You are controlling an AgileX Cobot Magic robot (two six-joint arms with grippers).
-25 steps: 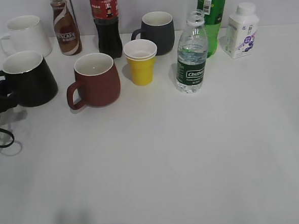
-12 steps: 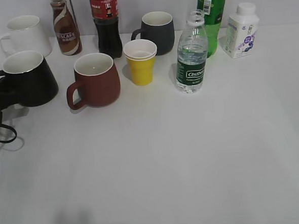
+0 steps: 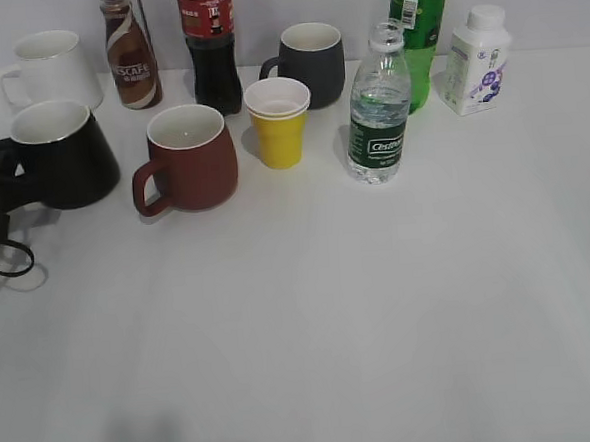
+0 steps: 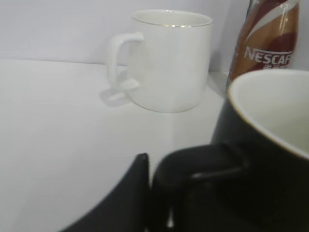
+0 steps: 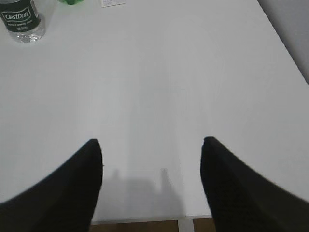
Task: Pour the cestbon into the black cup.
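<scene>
On the table (image 3: 380, 306), no pouring yet: cestbon (image 3: 376, 106) upright and untouched, right gripper (image 5: 149, 159) spread open, empty, left gripper (image 4: 145, 193) at black cup (image 3: 61, 155) handle, grip state unclear.

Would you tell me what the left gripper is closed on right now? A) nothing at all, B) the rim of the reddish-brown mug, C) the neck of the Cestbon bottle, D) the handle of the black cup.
D: in the left wrist view the left gripper clamps the loop handle of the black cup, and the exterior view shows it at that cup's handle side.
</scene>
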